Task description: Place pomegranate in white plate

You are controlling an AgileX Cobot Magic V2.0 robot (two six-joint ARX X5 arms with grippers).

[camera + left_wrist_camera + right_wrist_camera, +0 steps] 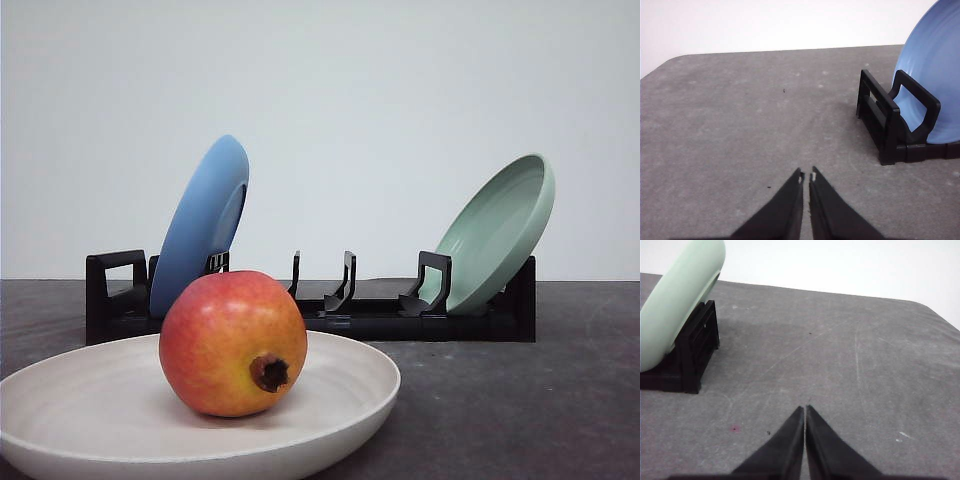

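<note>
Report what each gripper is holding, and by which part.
Nothing is held. The left gripper and right gripper are shut on nothing; the round red-orange pomegranate rests in the shallow white plate.

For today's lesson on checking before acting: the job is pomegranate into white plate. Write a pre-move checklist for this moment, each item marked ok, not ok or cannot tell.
1. Pomegranate inside the white plate: ok, it sits in the dish.
2. Fruit at rest, not at the rim: ok, it sits well inside the rim.
3. Left claw let go: ok, closed on nothing above bare table.
4. Right claw let go: ok, closed and holding nothing.
5. Blue plate and green plate seated in the black rack: ok, both lean in its slots.
6. Fruit undamaged underneath: cannot tell.
</note>
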